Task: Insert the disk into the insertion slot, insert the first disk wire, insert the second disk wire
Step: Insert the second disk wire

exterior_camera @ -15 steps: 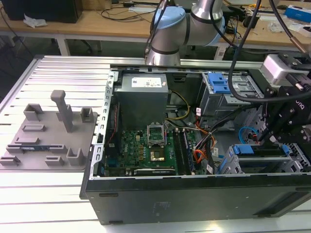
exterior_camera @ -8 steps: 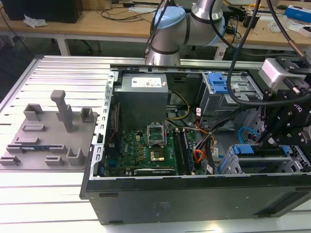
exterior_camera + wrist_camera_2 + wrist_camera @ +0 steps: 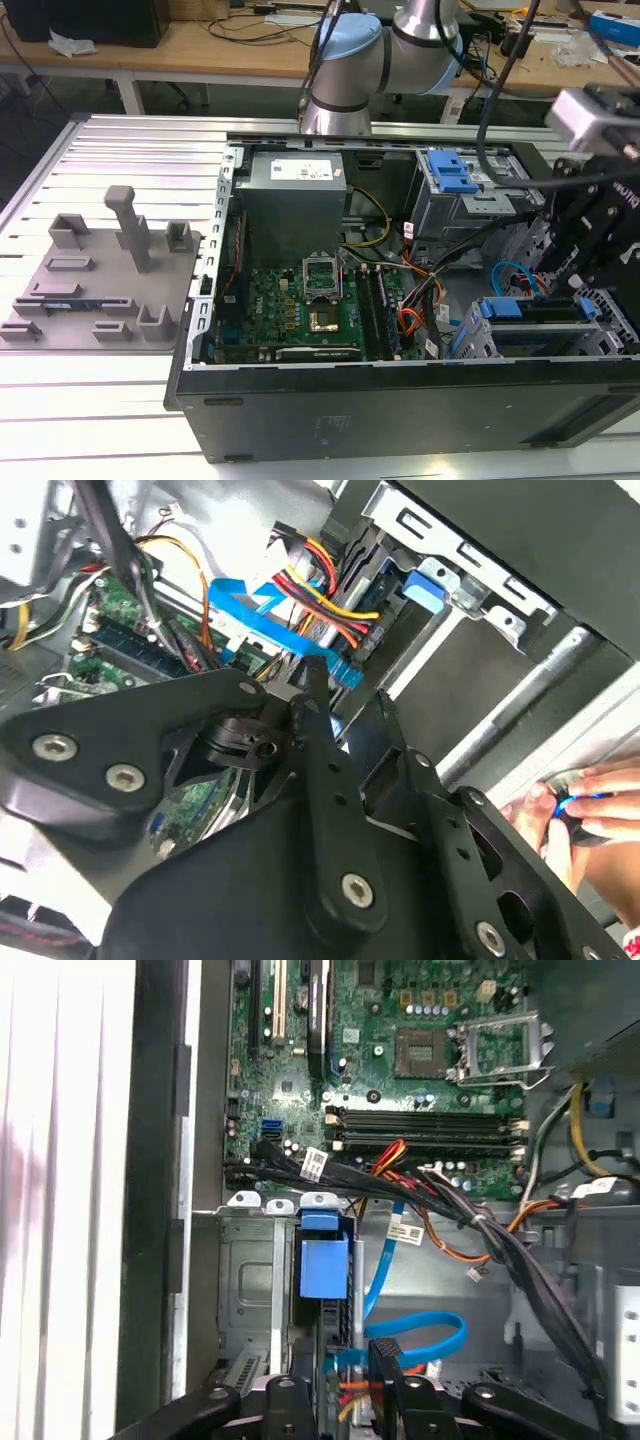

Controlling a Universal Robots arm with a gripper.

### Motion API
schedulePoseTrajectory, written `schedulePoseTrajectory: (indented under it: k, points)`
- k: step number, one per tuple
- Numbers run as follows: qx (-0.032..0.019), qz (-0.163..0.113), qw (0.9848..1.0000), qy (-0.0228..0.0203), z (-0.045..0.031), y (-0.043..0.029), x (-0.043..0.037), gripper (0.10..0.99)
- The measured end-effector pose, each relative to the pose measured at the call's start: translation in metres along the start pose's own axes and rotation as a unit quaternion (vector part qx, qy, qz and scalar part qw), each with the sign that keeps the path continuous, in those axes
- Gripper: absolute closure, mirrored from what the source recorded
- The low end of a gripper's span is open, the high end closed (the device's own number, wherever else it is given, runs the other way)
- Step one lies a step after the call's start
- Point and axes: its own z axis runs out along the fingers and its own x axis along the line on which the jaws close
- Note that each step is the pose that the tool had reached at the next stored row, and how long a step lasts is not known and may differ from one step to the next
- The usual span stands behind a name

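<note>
Exterior view: the disk [image 3: 528,311] sits in the insertion slot [image 3: 470,340] at the case's near corner on the exterior view's right, and the white label on the grey power supply [image 3: 296,195] carries print I can't read. In the first wrist view the hand [image 3: 345,1402] hangs just over the disk's blue carrier, its lower part cut off. Its grip cannot be told. The second disk wire [image 3: 425,1337] loops right beside it, and the plug end is hard to make out.

Even overhead light, dim case interior, washed-out white glare in both wrist views, soft blur throughout
</note>
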Motion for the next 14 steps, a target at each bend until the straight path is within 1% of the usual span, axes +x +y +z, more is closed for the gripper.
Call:
schedulePoseTrajectory:
  k: [1, 2, 4, 7, 9, 11, 14]
  points:
    - [0.0009, 0.001, 1.0, 0.0003, -0.0095, 0.0005, -0.0015, 0.725]
    - [0.0012, 0.002, 1.0, 0.0007, -0.012, 0.0006, -0.0023, 0.725]
    - [0.0013, 0.002, 1.0, 0.002, -0.0124, 0.0007, -0.0032, 0.725]
    - [0.0013, 0.002, 1.0, 0.0021, -0.0125, 0.0007, -0.0035, 0.725]
    - [0.0013, 0.002, 1.0, 0.0021, -0.0125, 0.0008, -0.0037, 0.875]
    - [0.0013, 0.002, 1.0, 0.0021, -0.0125, 0.0008, -0.0039, 0.98]
    - [0.0013, 0.002, 1.0, 0.0021, -0.0126, 0.0007, -0.0042, 0.98]
